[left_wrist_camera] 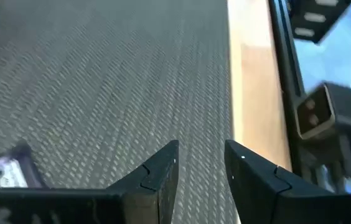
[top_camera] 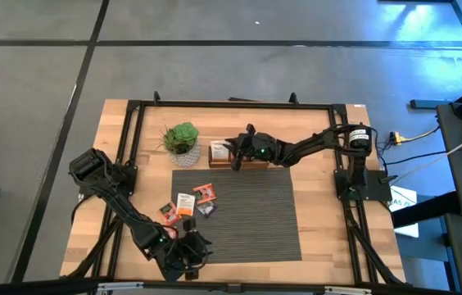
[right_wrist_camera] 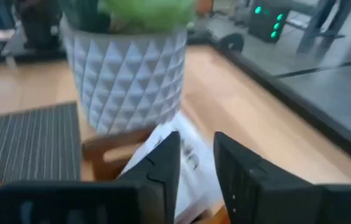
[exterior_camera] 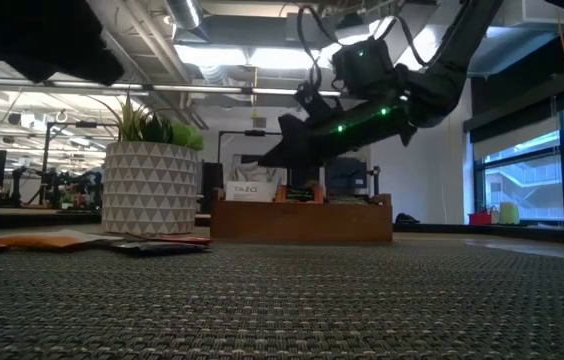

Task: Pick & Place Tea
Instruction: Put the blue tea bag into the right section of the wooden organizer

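Looking straight down, the right gripper (top_camera: 233, 156) reaches across the far edge of the mat (top_camera: 247, 217) and hangs over the left end of the tray (top_camera: 251, 161), where a white sachet (top_camera: 218, 152) sits in the left compartment. The plant (top_camera: 183, 142) stands just left of the tray. A small cluster of tea sachets (top_camera: 190, 201), orange-red and dark, lies on the mat's left part. The left gripper (top_camera: 192, 256) waits at the mat's near-left corner.

From table height, the right gripper (exterior_camera: 277, 152) hovers just above the tray (exterior_camera: 302, 220), with a white sachet (exterior_camera: 252, 190) standing in it below the fingertips. The plant (exterior_camera: 149, 185) is to the left, and sachets (exterior_camera: 72, 240) lie flat on the mat.

The left wrist camera shows its fingers (left_wrist_camera: 163, 174) parted with a clear gap, nothing between them, above bare mat (left_wrist_camera: 101, 81); one sachet (left_wrist_camera: 4, 174) lies to the side.

The right wrist camera shows its fingers (right_wrist_camera: 166, 162) slightly parted, released, directly over a white sachet (right_wrist_camera: 188, 158) in the tray, with the plant's pot (right_wrist_camera: 126, 74) just beyond.
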